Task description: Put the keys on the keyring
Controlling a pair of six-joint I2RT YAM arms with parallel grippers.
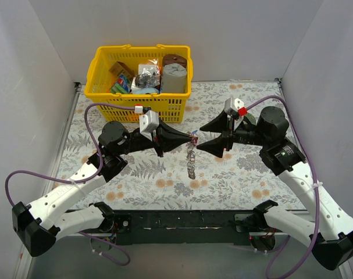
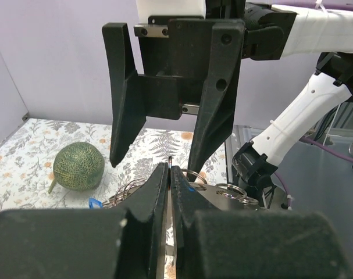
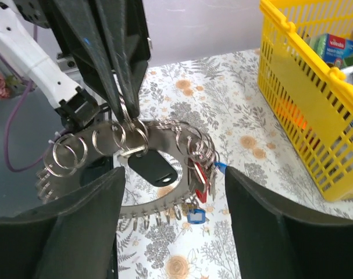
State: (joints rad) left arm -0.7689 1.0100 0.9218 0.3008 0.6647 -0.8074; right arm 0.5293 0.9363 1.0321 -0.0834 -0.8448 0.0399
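Note:
The keyring (image 3: pixel 109 142) is a flat silver ring with a notched rim that carries several small split rings. It hangs upright above the table (image 1: pixel 192 158). A red key (image 3: pixel 200 177), a blue key (image 3: pixel 195 216) and a black fob (image 3: pixel 153 167) hang from it. My left gripper (image 1: pixel 189 139) is shut on the keyring's top edge, which shows as a thin metal sliver between its tips (image 2: pixel 170 167). My right gripper (image 1: pixel 199 138) is wide open facing it, with its fingers (image 3: pixel 77 226) just short of the keyring and not touching it. Those fingers (image 2: pixel 127 110) also show in the left wrist view.
A yellow basket (image 1: pixel 102 87) full of items stands at the back left, and shows at the right of the right wrist view (image 3: pixel 304 87). A round greenish lump (image 2: pixel 78 165) lies on the floral table cloth (image 1: pixel 223 180). White walls enclose the table.

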